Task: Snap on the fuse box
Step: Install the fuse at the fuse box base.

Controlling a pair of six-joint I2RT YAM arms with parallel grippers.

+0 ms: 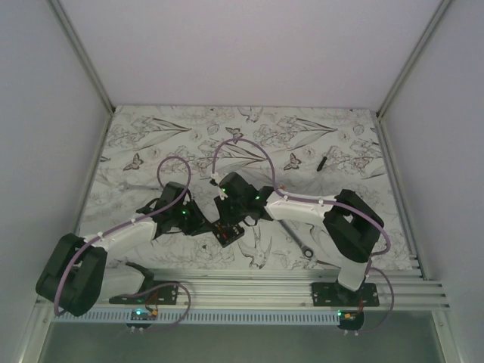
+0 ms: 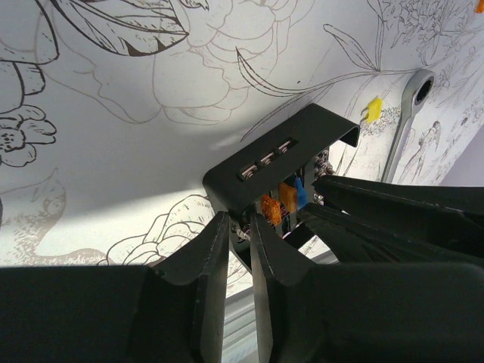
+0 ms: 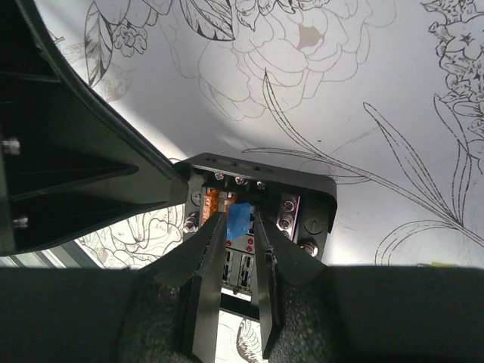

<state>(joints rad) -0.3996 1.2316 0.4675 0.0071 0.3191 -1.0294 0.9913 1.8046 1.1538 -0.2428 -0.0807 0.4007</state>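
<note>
The fuse box [image 1: 228, 234] is a small black square box on the flowered cloth between the two arms. In the left wrist view the fuse box [image 2: 280, 155] shows orange fuses [image 2: 271, 209] and a blue fuse [image 2: 300, 193] inside. My left gripper [image 2: 240, 224] is shut on the box's near wall. In the right wrist view the fuse box [image 3: 302, 189] lies open-topped, with an orange fuse [image 3: 211, 201] seated in it. My right gripper [image 3: 240, 218] reaches down into the box, its fingers pressed to both sides of the blue fuse [image 3: 242, 212].
A silver wrench [image 1: 299, 239] lies just right of the box, under the right forearm, and shows as the wrench [image 2: 408, 113] in the left wrist view. A loose yellow fuse [image 2: 373, 108] lies beside it. A thin black stick [image 1: 321, 161] lies further back on the right. The left arm [image 3: 68, 151] fills the left of the right wrist view.
</note>
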